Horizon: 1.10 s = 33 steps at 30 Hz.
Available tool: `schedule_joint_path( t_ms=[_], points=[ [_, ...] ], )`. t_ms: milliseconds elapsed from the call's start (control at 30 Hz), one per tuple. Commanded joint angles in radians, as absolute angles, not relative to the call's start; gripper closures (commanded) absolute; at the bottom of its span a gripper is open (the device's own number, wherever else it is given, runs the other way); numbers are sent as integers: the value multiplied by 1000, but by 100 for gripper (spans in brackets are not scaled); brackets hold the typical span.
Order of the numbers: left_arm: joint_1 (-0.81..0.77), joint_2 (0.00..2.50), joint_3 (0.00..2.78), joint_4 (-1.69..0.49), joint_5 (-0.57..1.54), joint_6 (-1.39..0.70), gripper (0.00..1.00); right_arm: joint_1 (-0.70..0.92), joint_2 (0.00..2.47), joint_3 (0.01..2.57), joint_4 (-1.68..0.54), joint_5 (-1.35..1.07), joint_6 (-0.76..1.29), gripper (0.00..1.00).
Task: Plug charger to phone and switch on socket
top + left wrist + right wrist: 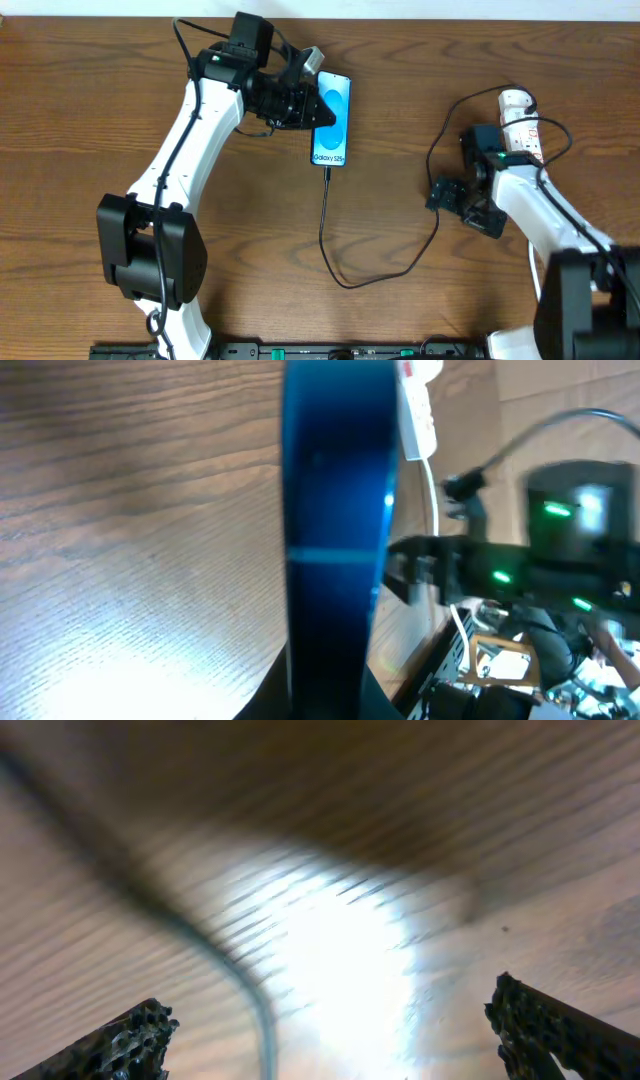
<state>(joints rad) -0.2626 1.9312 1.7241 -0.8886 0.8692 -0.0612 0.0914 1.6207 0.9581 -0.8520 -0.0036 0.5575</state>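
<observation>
On the left side of the table, my left arm reaches to the phone, which is held up in the air, screen up and lit blue. My left jaws are closed on its upper left edge. In the left wrist view the phone fills the middle almost edge-on, so I judge this a pinch that holds it up off the table, though the tips themselves are hidden. The phone is stiff, fairly light and made of slippery glass. Its edges are the place to hold it, gently, with no press on the screen.

Just below the phone, the charger cable meets its bottom edge. From above the small tip looks seated, though it is too small to be sure. The cable runs toward me, bends right and loops up toward the right arm. It is thin, limp and light. A tug anywhere along it could pull the tip out or drag the phone, so any hold belongs on the stiff plug ends.

Further right, my right jaws stand wide with nothing between them. Their fingertips are apart over bare wood, with a blurred stretch of cable beneath. At the far right lies the power strip, white with red marks and partly under my arm. It is rigid and probably light enough to slide, so I think its switch wants one tip pressing straight down.
</observation>
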Motion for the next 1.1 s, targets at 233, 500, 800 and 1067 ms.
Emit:
schedule_joint_path(
  t_ms=[233, 500, 800, 1067],
  points=[
    [-309, 1959, 1705, -869, 806, -134, 93, 93, 1364, 974, -868, -129, 479, 1],
    [-316, 2086, 1705, -836, 846, -193, 93, 93, 1320, 974, -857, -198, 447, 1],
    [-316, 2197, 1705, -849, 882, -197, 93, 93, 1320, 974, -856, -198, 447, 1],
    [-319, 2217, 1705, -840, 878, -197, 93, 93, 1320, 974, -848, -202, 448, 1]
  ],
)
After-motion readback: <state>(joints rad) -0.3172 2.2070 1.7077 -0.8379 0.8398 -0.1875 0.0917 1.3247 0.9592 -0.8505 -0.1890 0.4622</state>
